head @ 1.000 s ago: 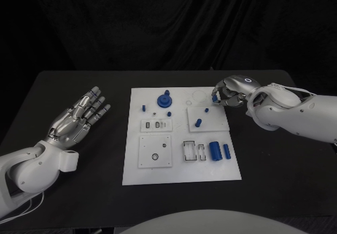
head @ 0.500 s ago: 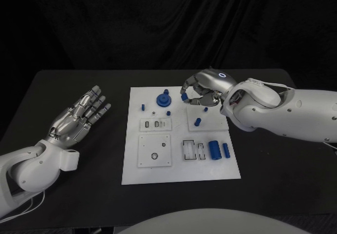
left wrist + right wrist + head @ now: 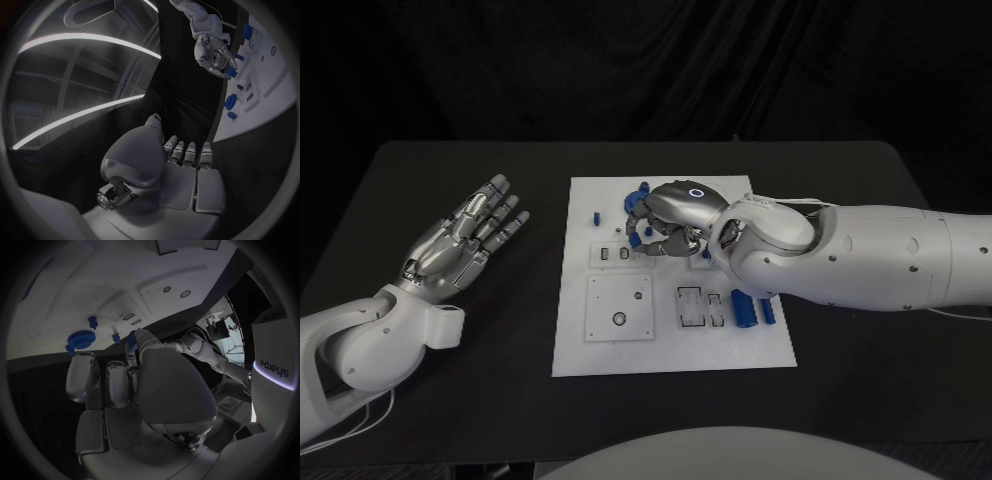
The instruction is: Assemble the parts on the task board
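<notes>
- My right hand (image 3: 668, 222) is hovering over the task board (image 3: 668, 345), fingers curled, pinching a small blue part (image 3: 132, 340).
- The part is likely light, stiff, slippery: best pinched at its sides.
- My left hand (image 3: 459, 240) is held open above the worktop (image 3: 877, 350), holding nothing.

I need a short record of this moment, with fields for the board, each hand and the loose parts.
board: white task board on black table
left hand: raised above the table beside the board, fingers apart, holding nothing
right hand: over the board's far middle, pinching a small blue part
loose parts: blue gear; two blue cylinders near the right edge
</notes>
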Robot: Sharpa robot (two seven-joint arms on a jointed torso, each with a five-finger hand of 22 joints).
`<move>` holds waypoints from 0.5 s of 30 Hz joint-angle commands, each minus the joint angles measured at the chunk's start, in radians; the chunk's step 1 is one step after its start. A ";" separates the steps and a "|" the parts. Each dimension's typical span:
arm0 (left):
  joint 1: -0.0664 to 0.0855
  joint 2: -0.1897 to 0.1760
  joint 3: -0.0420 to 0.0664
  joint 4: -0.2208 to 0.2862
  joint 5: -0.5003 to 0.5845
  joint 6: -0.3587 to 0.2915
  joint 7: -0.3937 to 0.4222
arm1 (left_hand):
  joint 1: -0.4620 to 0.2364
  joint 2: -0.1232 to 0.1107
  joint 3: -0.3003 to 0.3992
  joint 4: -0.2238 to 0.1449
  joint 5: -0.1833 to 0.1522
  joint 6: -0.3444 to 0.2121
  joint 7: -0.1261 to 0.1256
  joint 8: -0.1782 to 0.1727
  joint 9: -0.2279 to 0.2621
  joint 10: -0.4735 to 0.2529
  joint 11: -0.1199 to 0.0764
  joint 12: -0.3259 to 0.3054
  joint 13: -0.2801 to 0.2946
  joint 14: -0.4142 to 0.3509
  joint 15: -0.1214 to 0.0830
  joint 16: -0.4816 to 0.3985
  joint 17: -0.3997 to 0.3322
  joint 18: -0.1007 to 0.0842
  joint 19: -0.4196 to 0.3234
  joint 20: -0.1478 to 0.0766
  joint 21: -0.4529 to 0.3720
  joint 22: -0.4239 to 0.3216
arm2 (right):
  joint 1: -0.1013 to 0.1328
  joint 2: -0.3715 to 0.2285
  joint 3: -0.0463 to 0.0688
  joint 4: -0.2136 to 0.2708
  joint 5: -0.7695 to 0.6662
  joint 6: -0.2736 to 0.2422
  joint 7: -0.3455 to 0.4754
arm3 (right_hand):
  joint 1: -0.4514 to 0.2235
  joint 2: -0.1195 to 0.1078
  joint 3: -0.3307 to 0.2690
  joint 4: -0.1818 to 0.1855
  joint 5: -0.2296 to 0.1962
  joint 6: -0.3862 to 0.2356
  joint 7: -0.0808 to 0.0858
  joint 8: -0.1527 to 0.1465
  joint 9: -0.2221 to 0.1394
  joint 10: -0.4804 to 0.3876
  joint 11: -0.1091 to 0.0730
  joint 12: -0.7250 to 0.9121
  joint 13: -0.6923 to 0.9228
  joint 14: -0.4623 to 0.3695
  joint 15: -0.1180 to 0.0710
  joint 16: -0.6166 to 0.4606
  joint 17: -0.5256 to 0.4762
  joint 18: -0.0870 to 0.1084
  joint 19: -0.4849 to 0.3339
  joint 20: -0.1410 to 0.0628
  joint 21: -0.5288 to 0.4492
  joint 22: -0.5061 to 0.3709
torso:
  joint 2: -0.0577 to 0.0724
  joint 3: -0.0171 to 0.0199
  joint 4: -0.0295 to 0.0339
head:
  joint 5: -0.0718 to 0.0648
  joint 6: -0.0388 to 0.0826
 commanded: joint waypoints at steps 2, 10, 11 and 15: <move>0.000 0.003 0.001 0.002 0.004 0.012 0.058 | 0.007 0.004 0.002 -0.006 0.004 0.002 0.005 0.002 0.001 -0.003 0.002 0.002 0.001 -0.002 0.006 -0.004 -0.001 -0.005 0.001 0.006 -0.006 -0.002 | -0.006 0.015 0.001 -0.009 -0.058 0.073 -0.108 | -0.009 -0.006 -0.001 -0.002 0.009 -0.016 0.001 0.046 0.074 -0.007 0.013 -0.006 0.147 0.045 0.008 -0.007 0.068 0.016 -0.007 0.009 -0.013 0.087 | 0.000 0.0005 -0.0038 | 0.005 -0.006; 0.000 0.004 0.001 0.002 0.004 0.013 0.055 | 0.007 0.004 0.002 -0.006 0.004 0.002 0.005 0.002 0.001 -0.003 0.002 0.002 0.001 -0.002 0.006 -0.004 -0.001 -0.005 0.001 0.006 -0.006 -0.002 | -0.008 0.031 0.001 -0.023 -0.069 0.104 -0.146 | -0.017 -0.007 0.003 -0.004 0.021 -0.031 0.007 0.039 0.073 -0.015 0.018 -0.012 0.140 0.041 0.013 -0.015 0.060 0.020 -0.017 0.013 -0.032 0.078 | 0.000 -0.0001 0.0000 | 0.002 -0.011; 0.000 0.004 0.001 0.002 0.004 0.014 0.055 | 0.007 0.004 0.002 -0.006 0.004 0.002 0.005 0.002 0.001 -0.003 0.002 0.002 0.001 -0.002 0.006 -0.004 -0.001 -0.005 0.001 0.006 -0.006 -0.002 | -0.008 0.032 0.001 -0.024 -0.070 0.105 -0.149 | -0.017 -0.007 0.005 -0.005 0.026 -0.032 0.008 0.039 0.073 -0.015 0.019 -0.012 0.141 0.041 0.014 -0.016 0.060 0.020 -0.017 0.014 -0.033 0.078 | 0.000 0.0000 -0.0006 | 0.003 -0.013; 0.000 0.005 0.001 0.001 0.004 0.015 0.053 | 0.007 0.004 0.002 -0.006 0.004 0.002 0.005 0.002 0.001 -0.003 0.002 0.002 0.001 -0.002 0.006 -0.004 -0.001 -0.005 0.001 0.006 -0.006 -0.002 | -0.010 0.034 0.001 -0.026 -0.071 0.107 -0.154 | -0.018 -0.008 0.012 -0.011 0.053 -0.035 0.010 0.038 0.074 -0.016 0.021 -0.012 0.141 0.040 0.016 -0.015 0.061 0.021 -0.017 0.017 -0.035 0.079 | 0.001 0.0009 -0.0023 | 0.005 -0.014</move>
